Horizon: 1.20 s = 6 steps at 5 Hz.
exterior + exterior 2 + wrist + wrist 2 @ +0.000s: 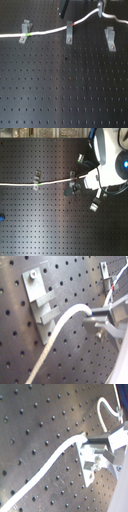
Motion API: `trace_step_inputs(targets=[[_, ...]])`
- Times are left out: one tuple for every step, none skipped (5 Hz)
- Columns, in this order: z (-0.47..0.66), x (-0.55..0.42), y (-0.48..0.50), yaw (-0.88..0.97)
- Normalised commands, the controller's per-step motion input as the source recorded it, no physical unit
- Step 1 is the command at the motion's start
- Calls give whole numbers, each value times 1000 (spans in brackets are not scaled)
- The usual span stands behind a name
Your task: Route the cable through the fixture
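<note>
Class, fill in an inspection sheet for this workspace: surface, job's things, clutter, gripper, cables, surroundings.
Surface: black perforated board, mostly bare.
Job's things: long thin white cable with green band and red band; three grey metal clips in a row in the first exterior view.
Clutter: small blue object at the second exterior view's left edge.
Gripper: grey gripper shut on the cable.
Cables: the white one and a black one along the robot arm.
Surroundings: a light strip beyond the board at the second exterior view's top edge.
</note>
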Motion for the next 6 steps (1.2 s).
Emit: trace_step_inputs(targets=[[282, 163, -64, 554], [237, 86, -30, 623], [222, 58, -20, 651], [218, 54, -19, 657], [8, 235, -234, 463], [158, -1, -60, 640]])
